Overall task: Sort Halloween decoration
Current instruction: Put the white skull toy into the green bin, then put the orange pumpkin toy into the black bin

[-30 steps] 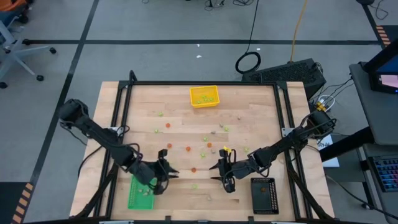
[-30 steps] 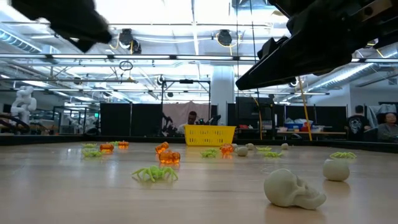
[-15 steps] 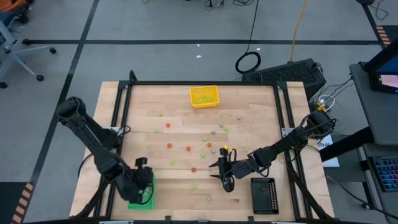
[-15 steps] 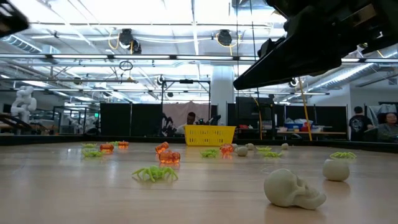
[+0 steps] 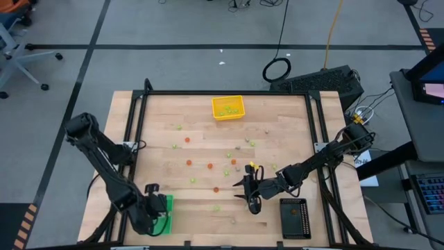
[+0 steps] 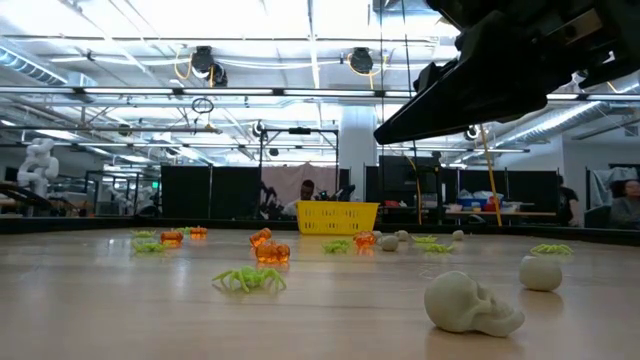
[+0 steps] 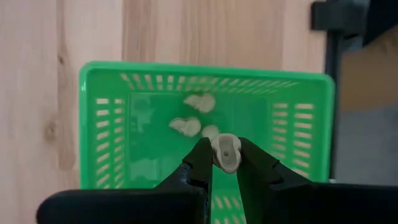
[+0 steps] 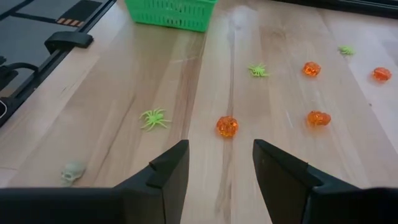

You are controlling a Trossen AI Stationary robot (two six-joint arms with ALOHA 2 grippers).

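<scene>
left hand (image 7: 225, 163) clamped on pale skull piece (image 7: 226, 152) | directly above green tray (image 7: 99, 130) at table's near-left corner, three skulls inside | right hand (image 8: 219, 163) apart, waiting near the table's near edge

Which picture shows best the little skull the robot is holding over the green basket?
The left wrist view: the left gripper pinches the pale skull close up, right above the green basket. The high view shows only that arm over the basket, the skull too tiny to see. The low and right wrist views miss it.
</scene>
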